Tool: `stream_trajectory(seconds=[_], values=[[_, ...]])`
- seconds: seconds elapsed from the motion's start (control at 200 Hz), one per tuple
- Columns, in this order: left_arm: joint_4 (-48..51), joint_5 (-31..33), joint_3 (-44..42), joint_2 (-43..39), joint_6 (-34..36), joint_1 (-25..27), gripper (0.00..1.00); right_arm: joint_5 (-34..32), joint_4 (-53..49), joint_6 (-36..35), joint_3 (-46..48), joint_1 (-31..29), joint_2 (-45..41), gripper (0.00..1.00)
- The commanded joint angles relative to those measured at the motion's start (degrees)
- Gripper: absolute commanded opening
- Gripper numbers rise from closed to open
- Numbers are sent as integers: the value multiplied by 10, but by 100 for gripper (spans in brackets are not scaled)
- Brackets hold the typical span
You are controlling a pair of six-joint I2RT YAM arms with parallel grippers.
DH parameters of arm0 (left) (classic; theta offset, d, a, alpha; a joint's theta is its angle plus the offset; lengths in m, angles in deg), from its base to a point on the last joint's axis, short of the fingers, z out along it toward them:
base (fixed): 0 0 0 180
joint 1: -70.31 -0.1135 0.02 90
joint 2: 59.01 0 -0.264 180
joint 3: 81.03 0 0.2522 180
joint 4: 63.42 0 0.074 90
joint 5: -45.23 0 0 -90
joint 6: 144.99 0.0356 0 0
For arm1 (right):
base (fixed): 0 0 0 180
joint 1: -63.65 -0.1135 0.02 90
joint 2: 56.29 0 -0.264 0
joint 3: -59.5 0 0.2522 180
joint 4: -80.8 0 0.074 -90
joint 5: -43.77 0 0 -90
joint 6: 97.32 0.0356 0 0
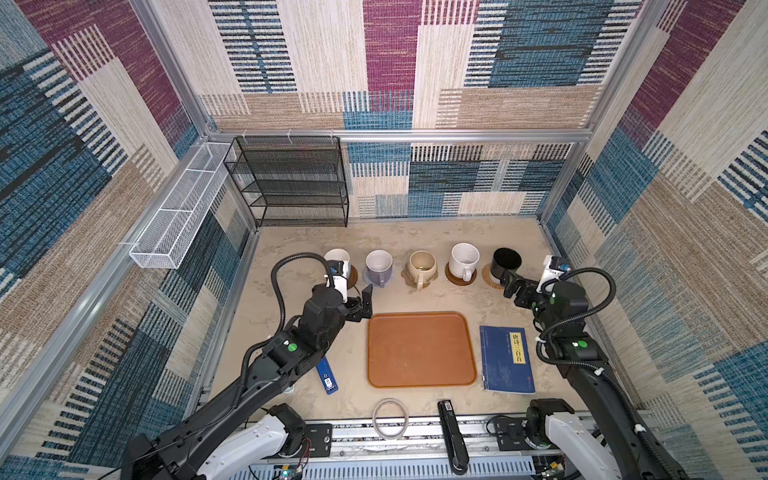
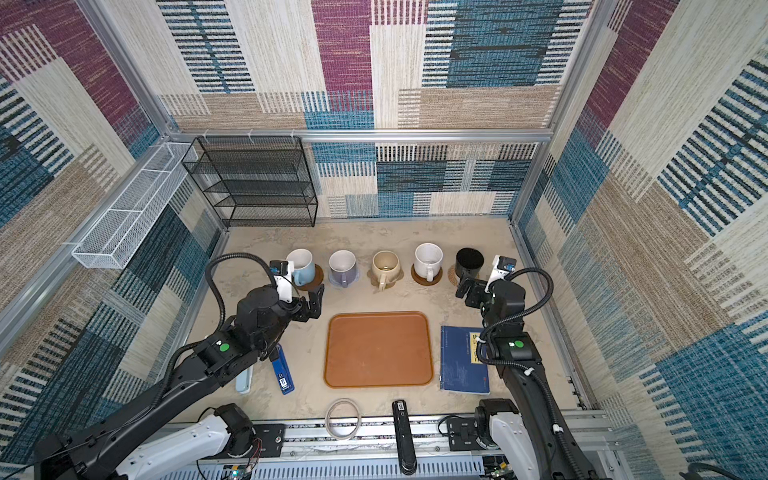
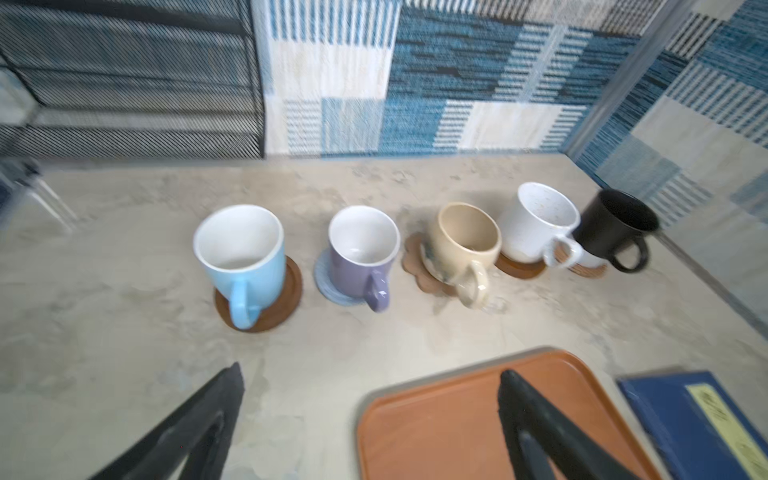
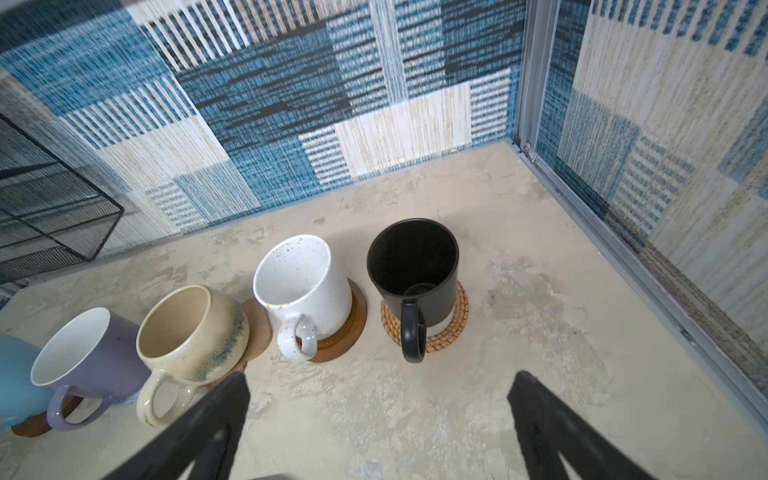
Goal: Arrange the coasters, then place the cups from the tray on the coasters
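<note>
Cups (image 1: 422,266) stand one to a coaster (image 1: 453,277), tray (image 1: 419,349) bare, so left gripper (image 1: 360,304) and right gripper (image 1: 512,286) hover clear, jaws apart, empty.

Light blue cup (image 4: 12,370) cut off (frame edge).

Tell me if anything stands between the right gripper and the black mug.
Nothing visible does. Only bare tabletop lies between the open right gripper and the black mug, which stands on the rattan coaster.
</note>
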Motion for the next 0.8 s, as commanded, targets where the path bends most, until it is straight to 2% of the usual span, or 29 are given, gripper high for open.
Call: stream_trajectory(seconds=[0.0, 0.095, 0.26, 0.336, 0.426, 0.496, 0.631, 0.741, 0.796], values=[[-110, 110, -63, -26, 92, -7, 96, 4, 142, -11, 56, 0, -17, 100], [-149, 118, -103, -29, 118, -35, 96, -16, 221, -59, 103, 0, 12, 100], [-235, 117, -138, 11, 175, -95, 94, -24, 370, -85, 162, 0, 83, 100], [-244, 106, -147, 34, 179, -127, 97, -27, 414, -105, 175, 0, 104, 100], [-307, 79, -177, 69, 195, -169, 98, -30, 479, -131, 191, 0, 127, 100], [-349, 33, -189, 106, 186, -216, 98, -25, 550, -137, 206, 1, 161, 100], [-395, -32, -197, 169, 138, -284, 97, 9, 586, -136, 186, 1, 227, 100], [-464, -58, -195, 238, 124, -316, 98, 10, 652, -150, 192, 1, 294, 100], [-438, -61, -180, 243, 133, -319, 98, 13, 650, -153, 184, 1, 310, 100]])
